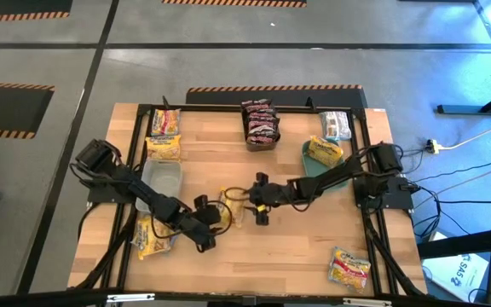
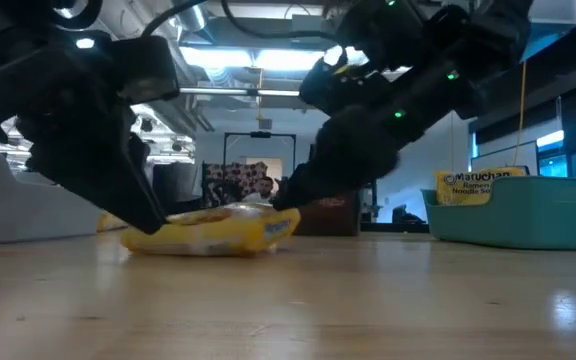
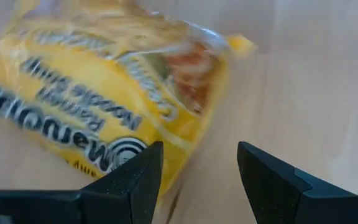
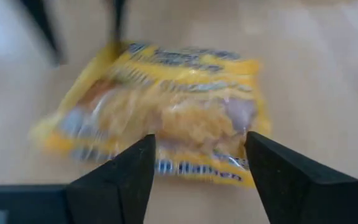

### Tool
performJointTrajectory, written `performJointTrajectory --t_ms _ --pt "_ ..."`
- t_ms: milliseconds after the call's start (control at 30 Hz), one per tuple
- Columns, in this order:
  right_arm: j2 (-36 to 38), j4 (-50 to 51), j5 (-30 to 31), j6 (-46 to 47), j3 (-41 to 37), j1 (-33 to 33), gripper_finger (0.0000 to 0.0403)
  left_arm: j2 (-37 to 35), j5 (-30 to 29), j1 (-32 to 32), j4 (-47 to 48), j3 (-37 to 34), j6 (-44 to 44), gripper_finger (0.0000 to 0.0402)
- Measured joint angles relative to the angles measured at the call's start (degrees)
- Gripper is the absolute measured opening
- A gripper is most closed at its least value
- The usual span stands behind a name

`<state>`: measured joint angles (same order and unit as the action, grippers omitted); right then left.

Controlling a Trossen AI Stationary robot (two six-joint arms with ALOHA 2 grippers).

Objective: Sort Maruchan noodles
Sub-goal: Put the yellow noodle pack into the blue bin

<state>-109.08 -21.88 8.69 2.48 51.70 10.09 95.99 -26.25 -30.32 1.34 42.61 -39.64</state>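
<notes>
Two open hands [image 1: 214, 223] [image 1: 261, 207] flank one yellow packet [image 1: 233, 205] mid-table.

Two black, jointed arms end in a left tool [image 3: 197, 180] and a right tool [image 4: 199, 177] (blunt, wedge-shaped fingers).
</notes>
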Motion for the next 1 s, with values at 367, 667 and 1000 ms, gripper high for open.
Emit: performJointTrajectory --t_ms 367,667,1000 --pt "2.8 7.1 -1.2 0.5 -0.1 5.4 0.0200 -8.5 -1.9 0.6 12.5 0.0 -6.8 0.0202" --pt "6.6 3.3 6.8 -0.2 0.0 1.0 0.0199 -8.6 -11.9 -0.9 -0.3 0.0 -1.9 0.0202" --pt "0.5 0.1 -1.3 0.9 0.0 -1.2 0.0199 1.7 -7.7 0.0 -7.0 0.1 0.0 0.0202"
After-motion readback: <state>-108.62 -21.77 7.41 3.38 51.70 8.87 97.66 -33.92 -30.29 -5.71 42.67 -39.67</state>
